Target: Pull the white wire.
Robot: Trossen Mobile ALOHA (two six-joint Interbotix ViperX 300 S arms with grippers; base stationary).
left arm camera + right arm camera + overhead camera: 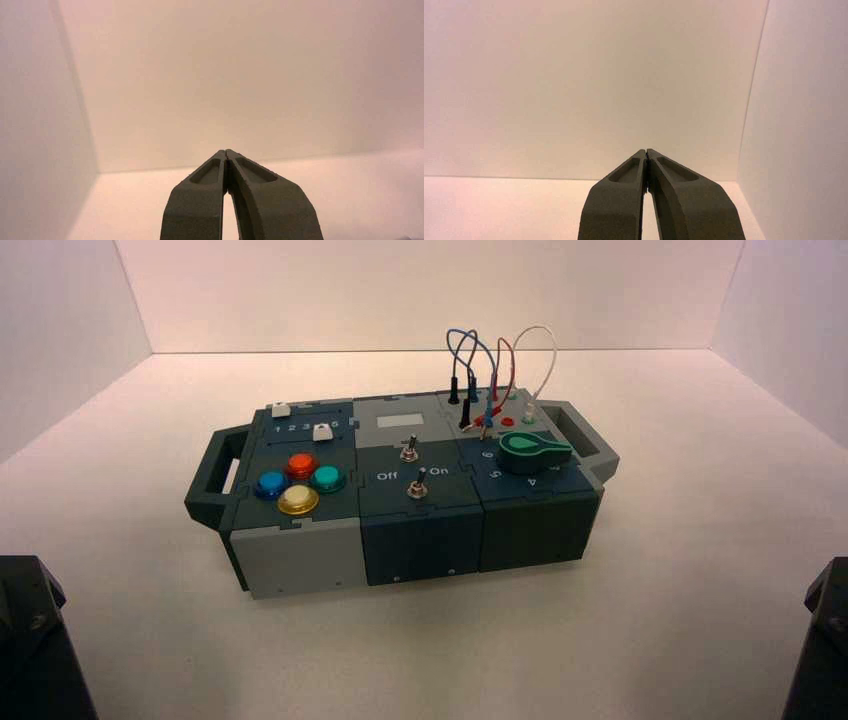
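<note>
– What sort of room is it?
– A plain pale booth: a back wall (350,295) straight across, a left wall (55,340) and a right wall (795,360) slanting outward toward us. A thin dark line marks where the back wall meets the worktop (700,510).
– And the worktop itself?
– Pale and smooth, brightest toward the back, duller toward the near side. The box (420,525) sits on it around the middle, turned slightly, its left end nearer us.
– Where's the white wire (554,352)?
– On the box's far right part, arching up in a loop against the back wall, both ends down at the panel. The red jumper wire (513,365) rises just left of it, and the blue jumper wires (461,331) are left of that.
– Is either hand touching it?
– No. The left hand (225,153) is out in front of the back wall on the left side, the right hand (647,152) likewise on the right, both well apart from the box.
– Wide or narrow?
– Both narrow, fingertips together, with nothing between them.
</note>
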